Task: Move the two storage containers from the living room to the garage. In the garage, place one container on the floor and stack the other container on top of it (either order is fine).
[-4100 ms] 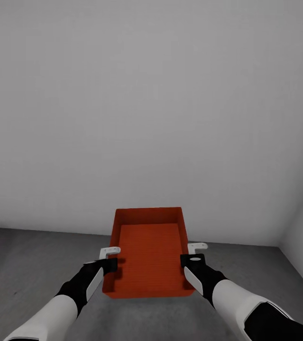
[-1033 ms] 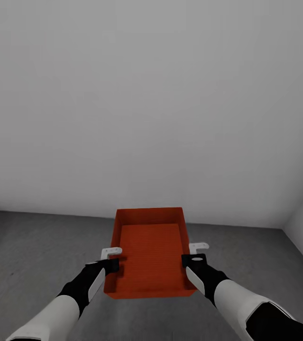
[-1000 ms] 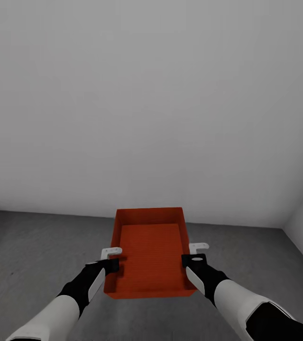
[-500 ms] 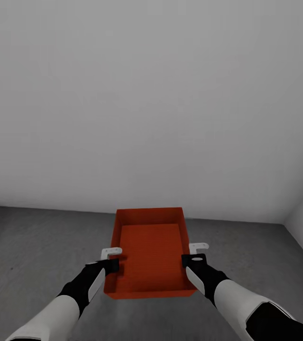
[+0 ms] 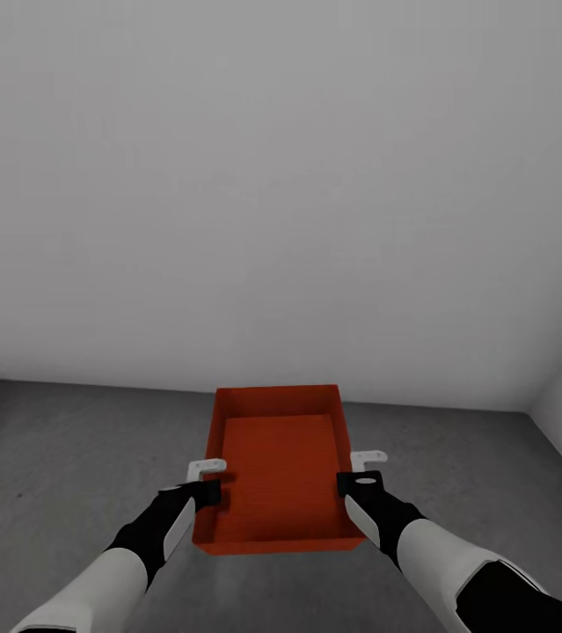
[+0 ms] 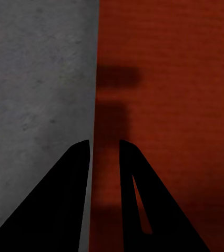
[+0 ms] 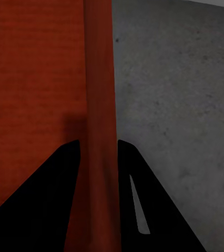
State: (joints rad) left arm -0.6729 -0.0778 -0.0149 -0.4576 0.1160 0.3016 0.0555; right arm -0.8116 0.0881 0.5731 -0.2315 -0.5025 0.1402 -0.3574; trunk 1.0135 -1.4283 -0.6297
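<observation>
Garage: bare walls (image 5: 281,176), concrete floor (image 5: 61,457)

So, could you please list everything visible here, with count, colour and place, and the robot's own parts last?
storage container: one, orange-red, open-topped, nothing visible inside, held up in front of the robot between both grippers.
floor: one, dark grey speckled, below and around the container.
walls: two, plain white-grey, one ahead, one at the right, meeting in a corner.
left gripper: one, black with a white piece, shut on the container's left wall.
right gripper: one, black with a white piece, shut on the container's right wall.
arms: two, white and black, at the bottom.
</observation>
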